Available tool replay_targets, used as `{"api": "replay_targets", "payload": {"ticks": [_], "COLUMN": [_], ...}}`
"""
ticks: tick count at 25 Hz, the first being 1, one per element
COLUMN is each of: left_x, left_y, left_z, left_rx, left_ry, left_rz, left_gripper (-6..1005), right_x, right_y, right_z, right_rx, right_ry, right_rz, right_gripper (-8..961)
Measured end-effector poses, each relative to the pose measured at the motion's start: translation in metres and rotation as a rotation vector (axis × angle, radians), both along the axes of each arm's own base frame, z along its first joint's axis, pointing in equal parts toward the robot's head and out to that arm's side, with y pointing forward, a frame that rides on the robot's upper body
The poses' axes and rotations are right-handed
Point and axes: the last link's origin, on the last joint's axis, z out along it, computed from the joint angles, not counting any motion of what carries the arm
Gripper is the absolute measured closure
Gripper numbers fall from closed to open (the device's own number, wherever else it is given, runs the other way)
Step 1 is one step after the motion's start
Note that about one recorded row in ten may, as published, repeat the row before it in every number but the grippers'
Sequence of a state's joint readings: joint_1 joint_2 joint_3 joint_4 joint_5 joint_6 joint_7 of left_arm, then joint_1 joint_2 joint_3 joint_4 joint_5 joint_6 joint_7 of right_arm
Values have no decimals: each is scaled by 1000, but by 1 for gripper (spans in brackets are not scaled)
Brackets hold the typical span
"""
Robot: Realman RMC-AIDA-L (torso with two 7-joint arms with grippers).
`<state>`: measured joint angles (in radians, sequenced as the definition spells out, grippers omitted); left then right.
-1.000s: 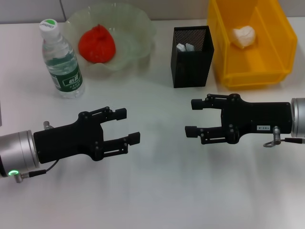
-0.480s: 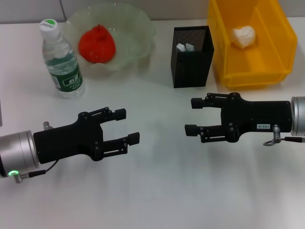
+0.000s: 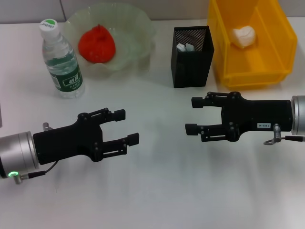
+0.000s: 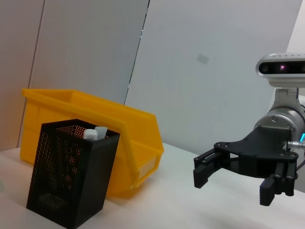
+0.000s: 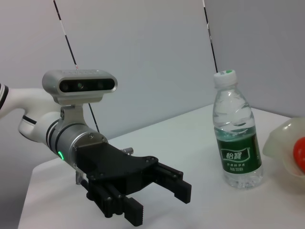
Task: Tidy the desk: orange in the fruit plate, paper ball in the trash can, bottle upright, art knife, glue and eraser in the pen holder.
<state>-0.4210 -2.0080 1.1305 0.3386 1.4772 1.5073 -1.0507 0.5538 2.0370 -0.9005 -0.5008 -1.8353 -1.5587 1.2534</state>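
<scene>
Both end effectors hang wide open and empty over the surface, left end effector below the bottle, right end effector just below the holder.

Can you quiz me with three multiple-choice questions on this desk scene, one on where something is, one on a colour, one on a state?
1. Where is the paper ball?
A. in the yellow bin
B. in the fruit plate
C. beside the pen holder

2. What colour is the bottle cap?
A. red
B. white and green
C. black

3. How do the left gripper and right gripper stand?
A. both open and empty
B. both shut
C. one holding the orange

Answers: 1 A, it lies inside the bin. 2 B, white with a green top. 3 A, both sets of fingers are spread above the table.
</scene>
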Motion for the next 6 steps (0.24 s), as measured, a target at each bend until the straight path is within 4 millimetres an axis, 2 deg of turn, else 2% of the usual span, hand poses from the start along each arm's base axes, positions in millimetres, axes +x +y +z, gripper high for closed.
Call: {"api": "replay_targets", "payload": {"ticks": [6], "left_x": [-1], "left_y": [0], "left_z": [0], "left_rx": [1], "left_ry": [1], "left_rz": [5], "left_gripper": [226], "right_x": [0], "right_y": [0], "right_z": [0], "right_rx": [-3], "right_ry": [3], "right_rz": [0], "right_gripper": [143]}}
